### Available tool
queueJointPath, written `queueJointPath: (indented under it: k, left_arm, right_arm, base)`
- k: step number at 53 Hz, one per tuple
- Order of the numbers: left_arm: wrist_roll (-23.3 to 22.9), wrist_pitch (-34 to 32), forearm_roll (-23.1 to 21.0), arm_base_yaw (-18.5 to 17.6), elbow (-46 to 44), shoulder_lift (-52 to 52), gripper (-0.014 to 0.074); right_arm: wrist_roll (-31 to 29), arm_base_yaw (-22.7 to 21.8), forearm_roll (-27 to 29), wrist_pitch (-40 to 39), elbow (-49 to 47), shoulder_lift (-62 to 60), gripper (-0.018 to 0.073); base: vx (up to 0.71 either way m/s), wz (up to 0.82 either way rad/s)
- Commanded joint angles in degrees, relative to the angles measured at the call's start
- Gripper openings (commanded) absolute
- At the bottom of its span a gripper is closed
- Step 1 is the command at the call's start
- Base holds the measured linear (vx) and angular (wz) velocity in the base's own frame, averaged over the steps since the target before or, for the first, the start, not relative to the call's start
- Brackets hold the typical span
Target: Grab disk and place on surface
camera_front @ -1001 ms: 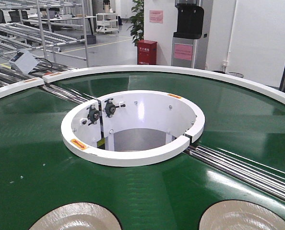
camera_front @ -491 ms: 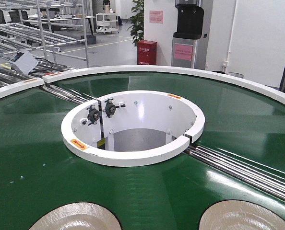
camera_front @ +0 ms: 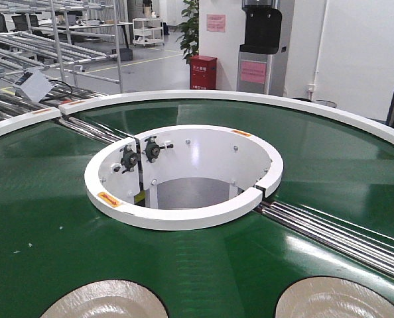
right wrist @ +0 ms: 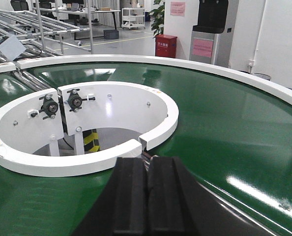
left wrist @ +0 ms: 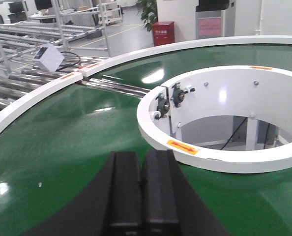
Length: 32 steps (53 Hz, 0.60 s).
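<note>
Pressing flat against each other, the black jaws of the left gripper [left wrist: 142,164] held nothing. Those of the right gripper [right wrist: 147,167] were shut together the same way, with nothing between them. Both hovered above the green circular conveyor belt [camera_front: 44,218], apart from any disk.

Just beyond them, at the near edge of the front view, lay two flat, round, cream-coloured disks: the left disk [camera_front: 104,301] and the right disk [camera_front: 339,299]. Each rested on the belt and was partly cut off by the bottom of the frame. They were well apart from one another, and neither was touched.

By my reading, the task had not got under way. No disk was grasped or lifted, and none had been set down anywhere but the belt. What remained was the whole job: opening a pair of jaws, reaching one disk, closing on it, lifting it and carrying it to the table. That table did not show in any view, so I could not tell where it stood.

Farther in sat one white ring-shaped hub [camera_front: 184,218] at the belt's centre, with bands of steel rollers [camera_front: 336,228] running out from it. One white outer rim [camera_front: 250,98] bounded the belt. Beyond stood one red cabinet [camera_front: 203,71], one grey water dispenser [camera_front: 261,46] and metal racks [camera_front: 24,46].
</note>
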Motion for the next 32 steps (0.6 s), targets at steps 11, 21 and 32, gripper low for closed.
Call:
queueJointPath:
  k: [11, 21, 32]
  left_arm:
    - [0.12, -5.07, -0.29, -0.58, -2.12, -0.52, 0.0502]
    - [0.12, -5.13, -0.29, -2.85, -2.12, -0.52, 0.0630]
    - [-4.42, -2.39, -0.49, -5.94, -2.29, -0.48, 0.0597]
  right_arm:
    - [0.03, -0.15, -0.11, -4.20, -2.11, 1.48, 0.0555]
    - [0.02, -0.15, -0.11, -3.86, -2.11, 2.17, 0.0728]
    - [3.01, -0.15, 2.85, 1.72, -3.11, 2.17, 0.0684]
  base:
    - [0.00, 0.00]
    - [0.00, 0.00]
    - [0.00, 0.00]
